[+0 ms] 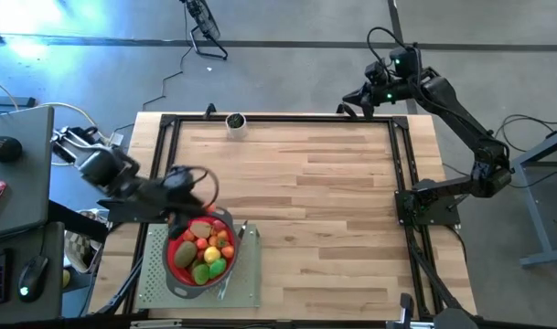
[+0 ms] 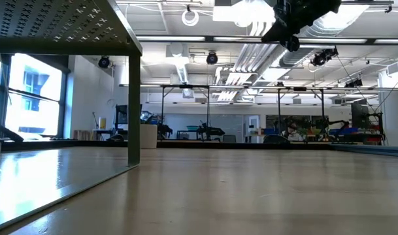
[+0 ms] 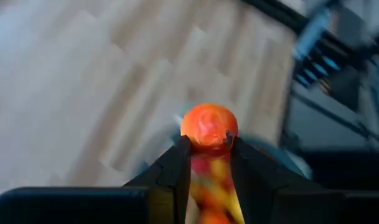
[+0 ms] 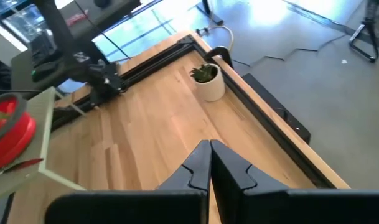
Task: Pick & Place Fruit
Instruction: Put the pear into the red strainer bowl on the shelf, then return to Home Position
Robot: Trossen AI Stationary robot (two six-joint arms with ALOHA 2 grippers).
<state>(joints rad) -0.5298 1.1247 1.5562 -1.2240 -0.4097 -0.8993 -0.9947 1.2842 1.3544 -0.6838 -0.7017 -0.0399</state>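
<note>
The left gripper (image 3: 209, 144) pinches a round orange-red fruit (image 3: 208, 127) between its jaws; the left wrist view shows the two dark fingers (image 3: 174, 168) pressed against the fruit's sides, with the ball standing out beyond their tips and blurred wood planks behind it. In the high view the left gripper (image 1: 203, 219) sits over the near left part of the tabletop (image 1: 333, 201), just above the far rim of the strainer (image 1: 172, 260), so the held fruit is partly hidden there under the arm. The strainer is red with a grey rim and rests on a pale perforated tray (image 1: 155, 288) at the near left corner. It holds the rest of the fruit (image 1: 203, 251), a heap of small red, orange, yellow, green and brown pieces. A slim grey knife (image 1: 245, 239) lies on the tray, touching the strainer's right side. The right gripper (image 4: 210, 160) has its jaws pressed together with nothing between them; in the high view the right gripper (image 1: 353, 102) is near the far right corner of the tabletop, well apart from the strainer. A small white pot (image 1: 235, 123) with a green plant stands at the far edge, left of the middle. The right wrist view shows the same pot (image 4: 208, 82) beside the black frame rail (image 4: 251, 93) along the tabletop's edge.
</note>
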